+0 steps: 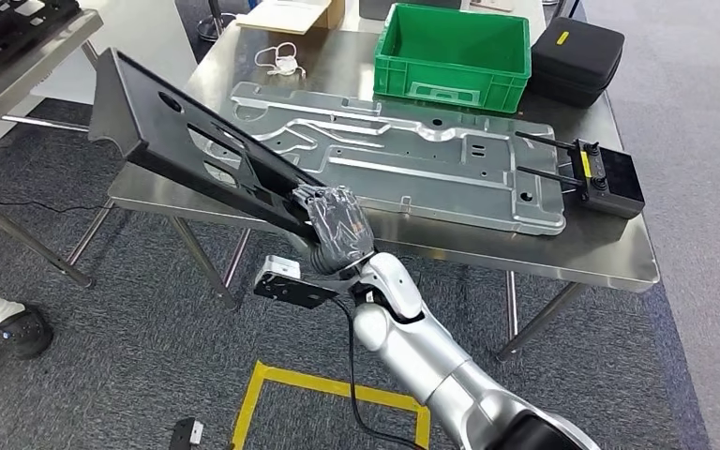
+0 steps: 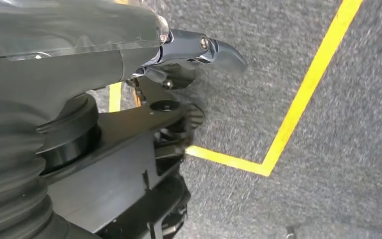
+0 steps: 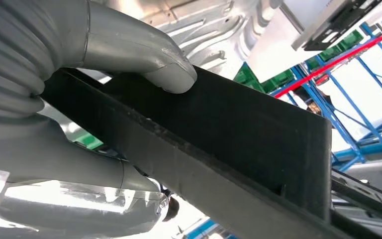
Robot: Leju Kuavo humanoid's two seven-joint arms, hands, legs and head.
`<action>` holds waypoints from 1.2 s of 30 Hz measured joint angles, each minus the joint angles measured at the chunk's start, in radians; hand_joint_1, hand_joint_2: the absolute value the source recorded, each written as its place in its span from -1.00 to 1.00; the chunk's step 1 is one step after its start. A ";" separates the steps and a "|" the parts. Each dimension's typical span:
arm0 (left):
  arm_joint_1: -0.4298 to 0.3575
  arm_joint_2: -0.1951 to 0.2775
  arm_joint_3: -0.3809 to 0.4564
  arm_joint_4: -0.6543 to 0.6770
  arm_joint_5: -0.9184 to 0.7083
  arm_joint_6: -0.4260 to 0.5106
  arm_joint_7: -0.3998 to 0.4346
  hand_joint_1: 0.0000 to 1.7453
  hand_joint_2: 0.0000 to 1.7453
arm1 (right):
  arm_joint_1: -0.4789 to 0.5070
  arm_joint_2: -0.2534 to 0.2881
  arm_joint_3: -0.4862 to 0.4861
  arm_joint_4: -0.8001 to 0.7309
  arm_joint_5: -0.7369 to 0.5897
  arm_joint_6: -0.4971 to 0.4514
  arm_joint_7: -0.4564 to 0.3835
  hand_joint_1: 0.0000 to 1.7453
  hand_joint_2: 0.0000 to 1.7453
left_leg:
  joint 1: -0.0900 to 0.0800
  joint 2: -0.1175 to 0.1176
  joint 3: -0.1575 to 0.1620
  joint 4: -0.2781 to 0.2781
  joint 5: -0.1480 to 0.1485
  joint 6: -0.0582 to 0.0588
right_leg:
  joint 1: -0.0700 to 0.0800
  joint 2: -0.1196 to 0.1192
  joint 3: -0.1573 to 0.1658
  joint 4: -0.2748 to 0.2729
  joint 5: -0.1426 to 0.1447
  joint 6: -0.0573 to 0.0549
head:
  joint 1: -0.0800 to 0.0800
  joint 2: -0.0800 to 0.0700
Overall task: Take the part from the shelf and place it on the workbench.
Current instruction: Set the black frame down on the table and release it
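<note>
While tilted, black part – gripped by right robot hand.

No words or numbers can be read here. The black case has a small yellow tag, but it is too tiny to read. The black box on the desk has a yellow strip too, and nothing on it can be made out.
</note>
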 joint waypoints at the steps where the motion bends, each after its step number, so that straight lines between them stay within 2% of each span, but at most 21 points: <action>1: 0.000 0.000 0.000 0.000 -0.001 0.000 0.002 -1.00 1.00 | -0.011 0.002 0.000 0.017 -0.001 0.000 0.000 1.00 1.00 | 0.000 0.000 -0.027 0.050 -0.013 -0.001 | 0.002 0.000 0.001 0.001 -0.001 -0.001 | 0.000 0.000; 2: 0.000 0.000 0.000 0.000 -0.001 0.000 0.003 -1.00 1.00 | -0.019 0.005 0.000 0.033 -0.001 -0.002 0.000 1.00 1.00 | 0.000 0.000 -0.039 0.067 -0.007 -0.002 | 0.003 0.001 0.001 0.003 -0.003 -0.002 | 0.000 0.000; 3: 0.000 0.000 0.000 0.000 -0.001 0.000 0.003 -1.00 1.00 | -0.027 0.008 0.000 0.049 -0.002 -0.004 -0.002 1.00 1.00 | 0.000 0.000 -0.032 0.042 0.019 -0.003 | 0.004 0.003 0.002 0.006 -0.005 -0.002 | 0.000 0.000; 5: -0.003 0.000 0.000 0.000 -0.002 0.000 0.004 -1.00 1.00 | -0.045 0.016 0.000 0.078 0.000 -0.008 -0.004 1.00 1.00 | 0.001 0.000 0.023 -0.086 0.094 0.000 | 0.003 0.007 0.002 0.016 -0.013 0.002 | 0.000 0.000; 6: -0.004 0.000 0.000 0.000 -0.002 0.000 0.003 -1.00 1.00 | -0.056 0.020 0.000 0.092 0.004 -0.011 -0.004 1.00 1.00 | 0.000 -0.001 0.049 -0.145 0.117 0.003 | 0.005 0.010 -0.002 0.025 -0.018 0.006 | 0.000 0.000; 7: -0.006 0.000 0.000 0.000 -0.002 0.000 0.003 -1.00 1.00 | -0.067 0.024 0.000 0.106 0.008 -0.015 -0.003 1.00 1.00 | -0.001 -0.001 0.064 -0.183 0.128 0.007 | 0.006 0.011 -0.006 0.032 -0.021 0.010 | 0.000 0.000; 10: -0.007 -0.001 0.000 0.000 -0.002 0.000 0.003 -1.00 1.00 | -0.088 0.036 0.000 0.142 0.022 -0.020 0.001 1.00 1.00 | -0.003 -0.004 0.070 -0.202 0.128 0.021 | 0.007 0.012 -0.015 0.039 -0.024 0.022 | 0.000 0.000; 12: -0.008 -0.002 0.000 0.000 -0.001 0.000 0.001 -1.00 1.00 | -0.100 0.044 0.000 0.160 0.027 -0.024 0.008 1.00 1.00 | 0.000 -0.003 0.075 -0.208 0.131 0.031 | 0.005 0.009 -0.026 0.067 -0.044 0.034 | 0.000 0.000; 13: -0.009 -0.003 0.000 0.000 -0.001 0.000 0.000 -1.00 1.00 | -0.105 0.047 0.000 0.168 0.027 -0.026 0.013 1.00 1.00 | 0.002 -0.003 0.077 -0.211 0.132 0.035 | 0.002 0.007 -0.046 0.110 -0.068 0.041 | 0.001 0.000; 15: -0.010 -0.003 0.000 0.000 0.000 0.000 -0.002 -1.00 1.00 | -0.113 0.051 0.000 0.183 0.025 -0.030 0.020 1.00 1.00 | 0.002 -0.003 0.079 -0.212 0.131 0.039 | -0.005 0.004 -0.112 0.242 -0.126 0.053 | 0.001 0.000; 16: -0.010 -0.003 0.000 0.000 0.000 0.000 -0.003 -1.00 1.00 | -0.114 0.051 0.000 0.191 0.022 -0.031 0.021 1.00 1.00 | 0.002 -0.003 0.079 -0.212 0.130 0.040 | -0.009 0.002 -0.144 0.300 -0.144 0.056 | 0.001 0.000; 17: -0.009 -0.003 0.000 0.000 0.000 0.000 -0.003 -1.00 1.00 | -0.114 0.051 0.000 0.199 0.020 -0.033 0.021 1.00 1.00 | 0.003 -0.003 0.080 -0.211 0.130 0.041 | -0.012 0.001 -0.163 0.327 -0.143 0.058 | 0.001 0.000; 18: -0.009 -0.003 0.000 0.000 0.000 0.000 -0.004 -1.00 1.00 | -0.114 0.051 0.000 0.205 0.018 -0.038 0.019 1.00 1.00 | 0.003 -0.003 0.081 -0.211 0.128 0.042 | -0.015 0.000 -0.160 0.312 -0.122 0.062 | 0.001 0.000; 19: -0.009 -0.003 0.000 0.000 0.000 0.000 -0.005 -1.00 1.00 | -0.115 0.052 0.000 0.210 0.017 -0.044 0.017 1.00 1.00 | 0.005 -0.003 0.084 -0.211 0.127 0.042 | -0.019 -0.001 -0.137 0.258 -0.084 0.068 | 0.000 0.000; 20: -0.009 -0.003 0.000 0.000 -0.001 0.000 -0.006 -1.00 1.00 | -0.116 0.053 0.000 0.213 0.016 -0.054 0.014 1.00 1.00 | 0.005 -0.004 0.087 -0.210 0.124 0.041 | -0.025 -0.004 -0.101 0.179 -0.043 0.077 | 0.001 0.000; 21: -0.010 -0.003 0.000 0.000 -0.001 0.000 -0.006 -1.00 1.00 | -0.118 0.054 0.000 0.215 0.017 -0.065 0.010 1.00 1.00 | 0.004 -0.005 0.088 -0.208 0.122 0.039 | -0.027 -0.004 -0.065 0.106 -0.015 0.088 | 0.001 0.000; 22: -0.011 -0.002 0.001 0.000 -0.002 0.000 -0.007 -1.00 1.00 | -0.121 0.056 0.000 0.217 0.019 -0.074 0.008 1.00 1.00 | 0.003 -0.006 0.088 -0.207 0.119 0.037 | -0.029 -0.004 -0.040 0.053 0.001 0.088 | 0.000 0.000; 23: -0.011 -0.002 0.001 0.000 -0.003 0.000 -0.007 -1.00 1.00 | -0.122 0.057 0.000 0.219 0.021 -0.082 0.005 1.00 1.00 | 0.000 -0.006 0.088 -0.207 0.118 0.034 | -0.029 -0.004 -0.028 0.027 0.005 0.085 | 0.000 0.000; 25: -0.011 -0.001 0.001 0.000 -0.004 -0.001 -0.006 -1.00 1.00 | -0.125 0.059 0.000 0.221 0.025 -0.090 0.003 1.00 1.00 | -0.001 -0.006 0.087 -0.209 0.117 0.029 | -0.024 0.000 -0.027 0.023 0.004 0.068 | 0.000 0.000; 28: -0.012 -0.001 0.001 0.000 -0.009 -0.002 -0.006 -1.00 1.00 | -0.133 0.059 -0.001 0.221 0.034 -0.093 0.007 1.00 1.00 | 0.001 -0.004 0.089 -0.213 0.118 0.022 | -0.018 0.002 -0.028 0.024 0.003 0.065 | 0.000 0.000; 36: -0.015 -0.002 0.001 0.000 -0.020 -0.007 -0.002 -1.00 1.00 | -0.177 0.061 0.002 0.220 0.077 -0.088 0.055 1.00 1.00 | 0.003 -0.004 0.091 -0.218 0.122 0.017 | -0.014 0.003 -0.029 0.026 0.003 0.058 | 0.000 0.000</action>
